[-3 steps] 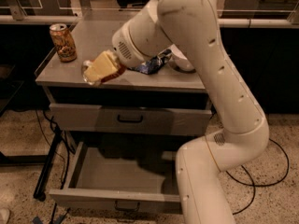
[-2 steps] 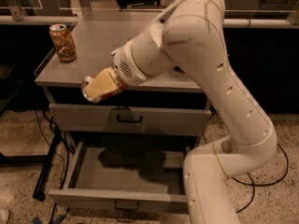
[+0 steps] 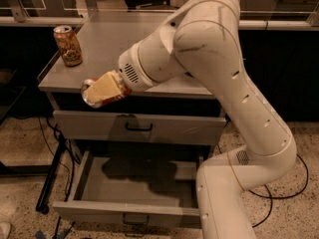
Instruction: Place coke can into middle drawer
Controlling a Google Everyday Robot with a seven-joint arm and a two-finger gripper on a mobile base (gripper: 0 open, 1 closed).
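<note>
You're holding the coke can (image 3: pixel 88 93) sideways in the claw (image 3: pixel 103 89), which is clamping its body just off the near edge of the surface (image 3: pixel 124 39), above the open middle drawer (image 3: pixel 124 212) — it's probably light, thin-walled and slick, so a gentle mid-body grip is suiting it.

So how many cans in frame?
2. Coke can clamped in the jaws of the gripper off the cabinet's front-left edge, above the open drawer; brown can upright on top, back left. Arm may hide others.
</note>
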